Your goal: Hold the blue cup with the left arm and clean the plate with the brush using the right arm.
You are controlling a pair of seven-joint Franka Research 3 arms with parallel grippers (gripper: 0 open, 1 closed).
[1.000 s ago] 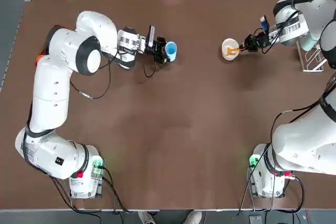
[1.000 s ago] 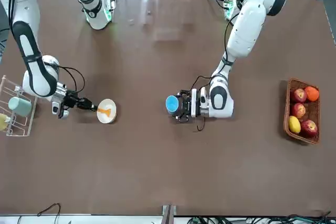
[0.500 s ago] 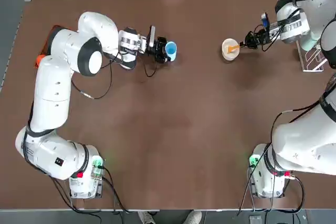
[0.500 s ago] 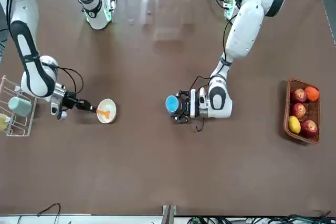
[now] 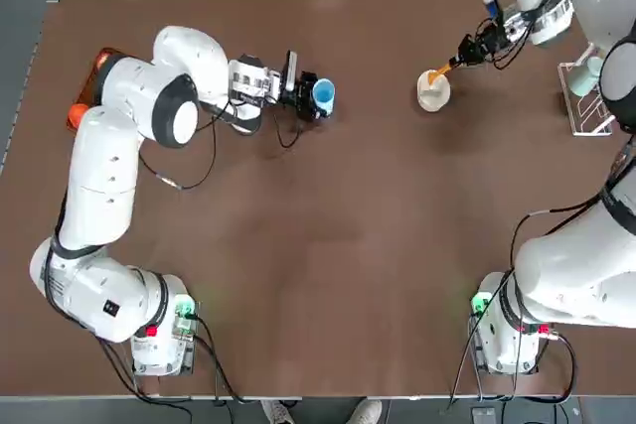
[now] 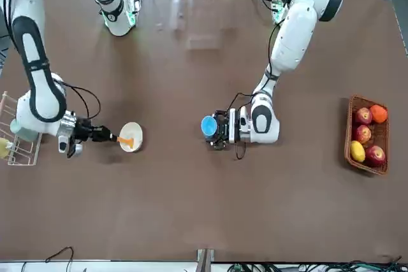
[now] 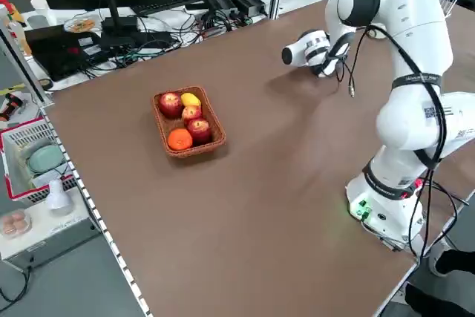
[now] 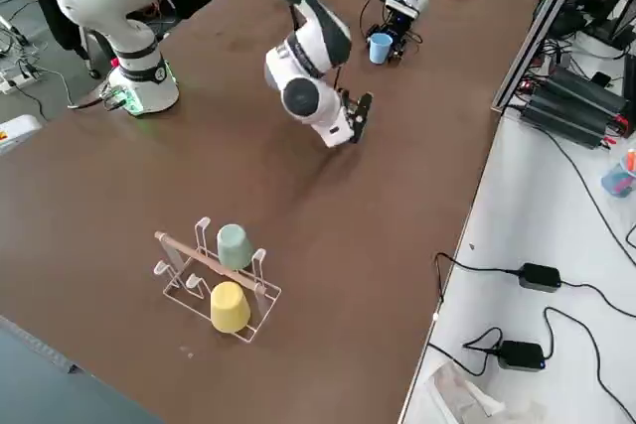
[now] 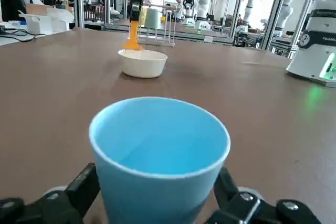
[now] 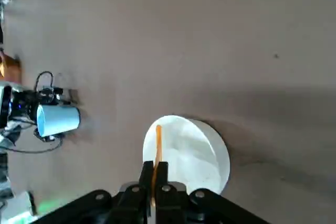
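Plate (image 5: 433,92) upper right in top view, orange brush (image 5: 438,71) pinched tight by right gripper (image 5: 471,51), bristles angled in for scrubbing. Blue cup (image 5: 323,95) upper centre, clamped steady by left gripper (image 5: 307,97).

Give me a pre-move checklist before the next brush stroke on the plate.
1. Left hand shut on the cup: ok, fingers press both sides.
2. Cup upright on the table: ok.
3. Right hand shut on the brush: ok.
4. Brush over the plate: ok in the right wrist view.
5. Bristles touching the plate: cannot tell.
6. Clear path between plate and cup: ok, bare table between them.
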